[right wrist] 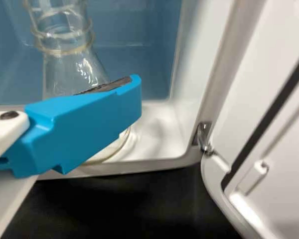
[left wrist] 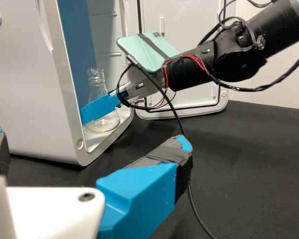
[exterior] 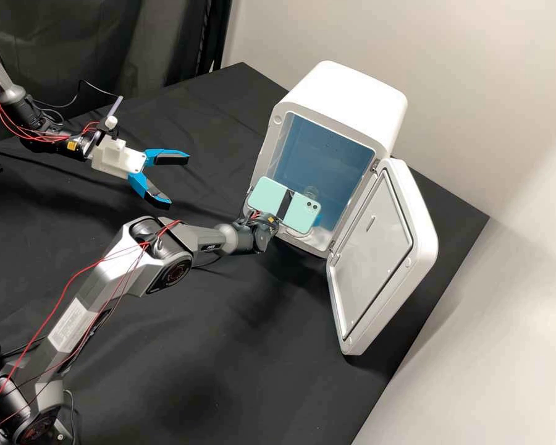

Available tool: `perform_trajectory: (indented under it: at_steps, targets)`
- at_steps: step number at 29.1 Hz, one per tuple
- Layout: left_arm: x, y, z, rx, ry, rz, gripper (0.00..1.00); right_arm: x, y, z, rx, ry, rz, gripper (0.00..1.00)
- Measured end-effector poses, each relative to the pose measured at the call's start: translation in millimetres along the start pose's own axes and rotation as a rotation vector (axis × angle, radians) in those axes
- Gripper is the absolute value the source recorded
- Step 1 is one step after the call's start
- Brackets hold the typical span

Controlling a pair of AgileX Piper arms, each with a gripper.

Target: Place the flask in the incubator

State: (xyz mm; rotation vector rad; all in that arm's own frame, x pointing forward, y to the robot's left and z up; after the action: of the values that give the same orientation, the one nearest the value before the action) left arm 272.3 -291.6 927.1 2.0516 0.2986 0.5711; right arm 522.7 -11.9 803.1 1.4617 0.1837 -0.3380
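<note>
Flask (left wrist: 96, 82) stands straight up on the floor of the white incubator (exterior: 346, 93), with its neck on top and its fat round part at the bottom. It is right at the front end of the right gripper (left wrist: 100, 105), which comes at it from the side, low down by the fat part. The two look like they touch. I cannot tell if this gripper is squeezing the flask or has let go, because the far side of the glass is hidden.

The right arm is nearer by a lot. The left gripper (exterior: 178, 179) hangs well apart from the flask, out over the black bench (exterior: 228, 346). Its jaws are spread wide with nothing between them.

The door (exterior: 377, 259) is swung open, just beside the right gripper.

I think the flask is where it should be, so the job looks almost done. The next move would be to pull straight back out. The flask is tall and stands in front of the jaws, so a sideways bump could knock it over.
</note>
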Motion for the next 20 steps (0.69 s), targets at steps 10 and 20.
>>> perform_trajectory:
  at_steps: [10,20]
  targets:
    - [0.0,0.0,0.0,0.000,0.000,0.000,1.00,-18.8,1.9,1.8,-0.003,0.037,0.049,1.00]
    - [-0.8,2.9,0.7,0.001,-0.002,0.011,1.00,-18.5,4.4,3.8,-0.021,0.039,0.071,1.00]
